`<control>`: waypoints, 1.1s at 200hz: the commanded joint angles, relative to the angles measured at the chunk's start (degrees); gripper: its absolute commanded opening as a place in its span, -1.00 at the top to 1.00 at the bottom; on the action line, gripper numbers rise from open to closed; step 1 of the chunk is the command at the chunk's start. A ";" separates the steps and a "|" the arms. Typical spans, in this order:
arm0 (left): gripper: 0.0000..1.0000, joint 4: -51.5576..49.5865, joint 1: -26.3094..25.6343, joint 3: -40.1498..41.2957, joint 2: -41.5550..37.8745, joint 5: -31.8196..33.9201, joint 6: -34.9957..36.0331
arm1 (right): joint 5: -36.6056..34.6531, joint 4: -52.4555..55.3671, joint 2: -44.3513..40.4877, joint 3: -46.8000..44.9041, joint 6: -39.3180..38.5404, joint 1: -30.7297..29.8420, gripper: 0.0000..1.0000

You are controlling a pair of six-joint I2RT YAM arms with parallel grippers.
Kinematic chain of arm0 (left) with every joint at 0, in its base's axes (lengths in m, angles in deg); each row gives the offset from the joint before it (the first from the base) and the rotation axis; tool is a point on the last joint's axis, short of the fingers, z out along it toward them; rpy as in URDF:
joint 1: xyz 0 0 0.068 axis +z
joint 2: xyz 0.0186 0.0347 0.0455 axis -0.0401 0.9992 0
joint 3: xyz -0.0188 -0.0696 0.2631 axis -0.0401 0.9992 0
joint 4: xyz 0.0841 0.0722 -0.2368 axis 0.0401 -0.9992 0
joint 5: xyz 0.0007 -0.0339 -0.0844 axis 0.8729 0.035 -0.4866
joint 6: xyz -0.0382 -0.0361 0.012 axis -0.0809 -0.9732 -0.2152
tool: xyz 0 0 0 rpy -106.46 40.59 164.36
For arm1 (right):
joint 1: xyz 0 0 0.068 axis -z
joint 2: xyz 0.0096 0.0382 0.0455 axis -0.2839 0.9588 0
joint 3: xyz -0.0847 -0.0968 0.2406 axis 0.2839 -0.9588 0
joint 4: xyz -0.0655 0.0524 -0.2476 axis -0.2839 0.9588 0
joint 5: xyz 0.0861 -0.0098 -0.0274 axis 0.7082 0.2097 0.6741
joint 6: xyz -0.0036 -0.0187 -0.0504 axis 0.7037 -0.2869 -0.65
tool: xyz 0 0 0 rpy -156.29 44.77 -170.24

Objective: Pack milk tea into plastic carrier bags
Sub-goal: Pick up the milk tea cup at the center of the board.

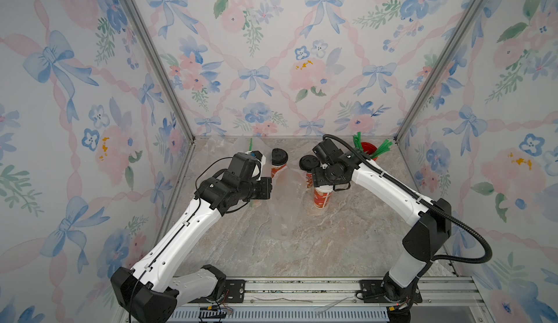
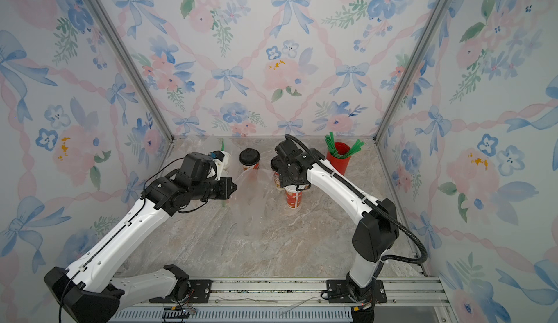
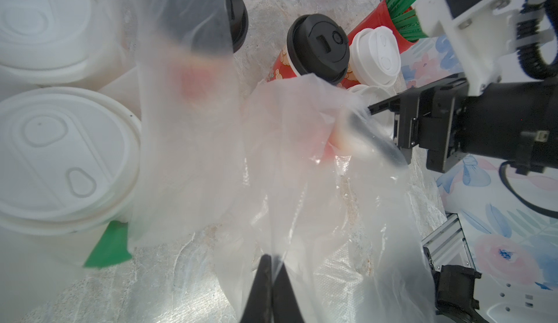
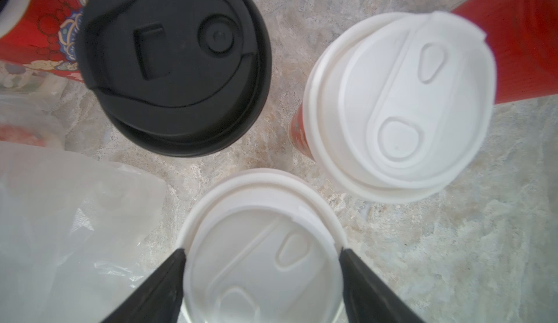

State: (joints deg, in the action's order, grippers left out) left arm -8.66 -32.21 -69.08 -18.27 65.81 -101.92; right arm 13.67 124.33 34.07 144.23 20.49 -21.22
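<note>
Rail point(image 1: 302, 288) and both arm bases sit closest in both top views, so starting there. Further in, the left gripper point(image 1: 270, 186) is pinched on the bag point(image 1: 283, 203), which droops from it down onto the table point(image 1: 332, 246). The right gripper point(image 1: 322, 188) sits over the front cup point(image 1: 322, 200), which stands on the table just beside the bag. Two black-lid cups point(image 1: 279, 157) are behind it, and the straw cup point(image 1: 369, 151) is in the back corner.

Left wrist view: the fingers point(image 3: 262, 279) are clenched together with bag film caught between them, and the rest billows out ahead. A white-lid pair point(image 3: 60, 155) stands right by the wrist, partly behind film. Can't tell if they're bagged.

Right wrist view: the fingers point(image 4: 169, 273) hug the front cup's lid on both sides and touch the rim, so I read that as grasping it. A white-lid cup point(image 4: 398, 107) and a black lid are near, not touching it.

My guess is this is the cup-into-bag step, with the cup gripped but not lifted yet. Next it wants a straight lift to clear the neighbours, then across to the bag mouth. Only one edge is pinched, so the mouth looks floppy and may need spreading first.
</note>
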 commanded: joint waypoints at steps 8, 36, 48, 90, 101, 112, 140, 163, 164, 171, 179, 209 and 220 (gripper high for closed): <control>1.00 0.32 0.40 0.93 -1.48 -0.69 -0.40 | -1.29 -0.72 -1.49 -2.44 0.24 -1.65 -0.64; 1.00 0.24 0.55 1.02 -1.61 -0.81 -0.40 | -1.69 -4.21 -3.19 -5.35 0.02 -2.40 -0.64; 1.00 0.26 0.54 1.10 -1.60 -0.77 -0.37 | -1.84 -5.79 -3.92 -6.67 -0.14 -2.78 -0.63; 1.00 0.34 0.60 1.25 -1.58 -0.98 -0.47 | -2.37 -10.21 -6.70 -10.90 -0.11 -3.33 -0.60; 1.00 0.31 0.63 1.28 -1.74 -0.96 -0.48 | -2.47 -11.35 -7.31 -12.03 -0.08 -3.42 -0.60; 1.00 0.26 0.59 1.28 -1.79 -0.94 -0.50 | -2.46 -12.37 -7.76 -13.05 0.08 -3.42 -0.60; 1.00 0.32 0.58 1.37 -1.91 -1.03 -0.55 | -2.42 -14.18 -8.07 -14.90 0.35 -3.39 -0.61; 1.00 0.29 0.62 1.45 -2.16 -0.96 -0.72 | -2.28 -14.86 -8.21 -15.57 0.55 -3.55 -0.60; 1.00 0.31 0.59 1.46 -2.13 -1.01 -0.74 | -2.28 -14.91 -8.23 -15.61 0.59 -3.57 -0.60; 1.00 0.28 0.64 1.38 -2.18 -1.03 -0.70 | -2.28 -15.11 -8.38 -15.83 0.51 -3.57 -0.59; 1.00 0.32 0.64 1.37 -2.28 -1.04 -0.80 | -2.37 -15.33 -8.59 -16.00 0.63 -3.61 -0.57; 1.00 0.32 0.58 1.36 -2.39 -0.75 -0.84 | -3.22 -14.34 -9.77 -14.87 0.62 -3.77 -0.49; 1.00 0.33 0.71 1.46 -2.49 -0.72 -0.90 | -3.92 -13.59 -10.37 -14.03 0.38 -3.81 -0.46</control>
State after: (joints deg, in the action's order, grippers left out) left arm -8.66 -31.90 -68.47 -19.80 65.59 -101.99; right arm 10.46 108.24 25.65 129.74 20.66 -23.86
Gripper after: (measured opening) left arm 0.047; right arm 0.744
